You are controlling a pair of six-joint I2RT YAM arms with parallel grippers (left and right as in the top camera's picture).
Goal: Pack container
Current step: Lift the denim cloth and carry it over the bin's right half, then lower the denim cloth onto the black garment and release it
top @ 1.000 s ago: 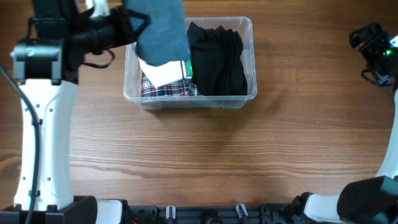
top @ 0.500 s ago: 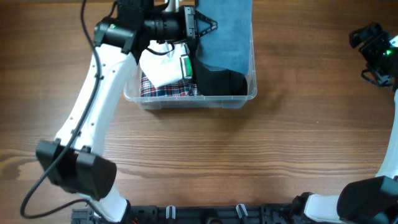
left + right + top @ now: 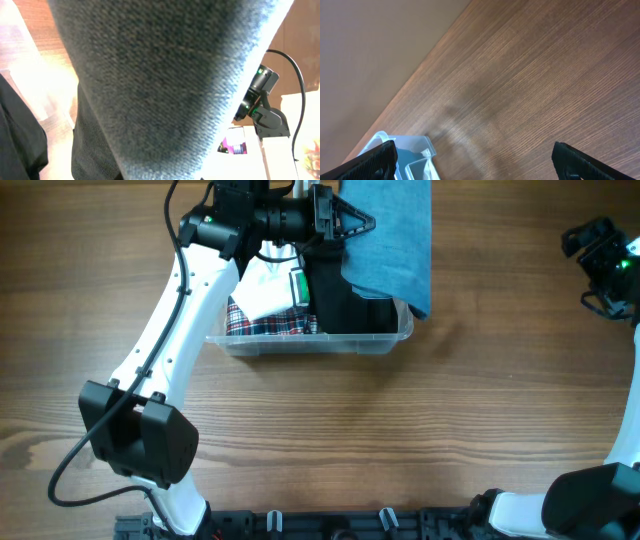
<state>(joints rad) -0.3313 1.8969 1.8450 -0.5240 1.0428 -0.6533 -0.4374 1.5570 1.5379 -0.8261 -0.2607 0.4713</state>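
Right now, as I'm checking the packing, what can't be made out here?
- Overhead: the blue cloth covers the bin's far right corner and part of the black clothes.
- Left wrist: cloth covers the middle of the view; the fingertips of the left hand are hidden.
- Right wrist: the bottom edge cuts off the bin.

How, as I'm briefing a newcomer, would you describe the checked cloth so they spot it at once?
Find the clear plastic bin at the far side of the wooden table. The checked cloth lies in its left half against the near wall, partly under a white garment. It alone is patterned, red, white and dark checks, beside a plain black pile.
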